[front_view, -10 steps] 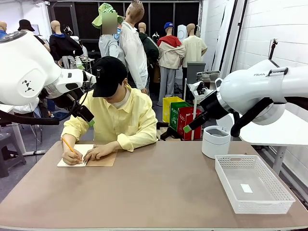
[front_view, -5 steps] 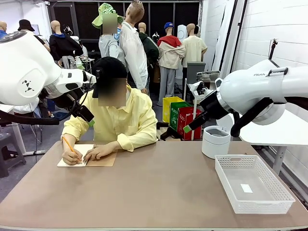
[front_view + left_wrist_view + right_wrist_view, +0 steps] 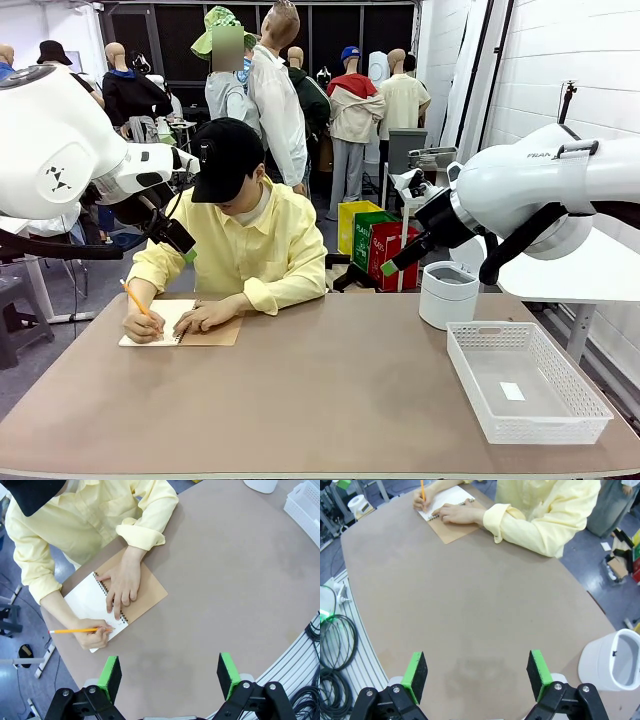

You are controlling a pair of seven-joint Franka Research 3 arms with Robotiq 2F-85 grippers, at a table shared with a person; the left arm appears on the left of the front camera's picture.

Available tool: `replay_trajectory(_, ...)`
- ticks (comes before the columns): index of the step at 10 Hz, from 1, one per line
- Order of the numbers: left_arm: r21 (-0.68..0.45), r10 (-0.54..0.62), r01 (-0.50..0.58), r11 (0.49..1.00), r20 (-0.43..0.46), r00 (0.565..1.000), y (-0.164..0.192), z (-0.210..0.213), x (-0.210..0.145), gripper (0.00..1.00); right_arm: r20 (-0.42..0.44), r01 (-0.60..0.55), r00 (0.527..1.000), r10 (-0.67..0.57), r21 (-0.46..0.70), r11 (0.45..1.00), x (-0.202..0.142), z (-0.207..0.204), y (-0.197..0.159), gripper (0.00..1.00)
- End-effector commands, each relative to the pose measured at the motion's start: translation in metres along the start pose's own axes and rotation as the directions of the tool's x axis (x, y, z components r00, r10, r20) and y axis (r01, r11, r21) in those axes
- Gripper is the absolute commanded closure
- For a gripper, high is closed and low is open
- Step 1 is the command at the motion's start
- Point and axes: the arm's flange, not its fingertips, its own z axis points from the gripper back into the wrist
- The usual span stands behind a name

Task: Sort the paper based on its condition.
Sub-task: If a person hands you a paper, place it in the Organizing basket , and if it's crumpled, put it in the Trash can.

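At the far left corner of the table (image 3: 320,400) the paper (image 3: 85,600) is a white page lying open in a spiral notebook (image 3: 147,587), pinned under the person's hand (image 3: 122,582) while a pencil (image 3: 75,630) writes on it (so nothing is free to pick up yet, I judge). The open notebook spreads along the far edge on the left arm's side, ahead of the left gripper (image 3: 169,674), whose fingers stand wide with nothing between them. The right gripper (image 3: 477,669), equally wide and bare, hangs well apart from the page, nearer the white basket (image 3: 466,382).
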Motion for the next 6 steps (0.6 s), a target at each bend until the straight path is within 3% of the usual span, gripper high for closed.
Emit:
replay_trajectory(1, 0.004, 0.005, -0.005, 1.0, -0.003, 1.0, 0.0005, -0.0001, -0.0001, 0.0, 0.0, -0.001, 1.0, 0.001, 0.013, 1.0, -0.0009, -0.0002, -0.0005, 0.0)
replay_trajectory(6, 0.004, 0.005, -0.005, 1.0, -0.003, 1.0, 0.0005, -0.0001, -0.0001, 0.0, 0.0, -0.001, 1.0, 0.001, 0.013, 1.0, -0.0009, -0.0002, -0.0005, 0.0)
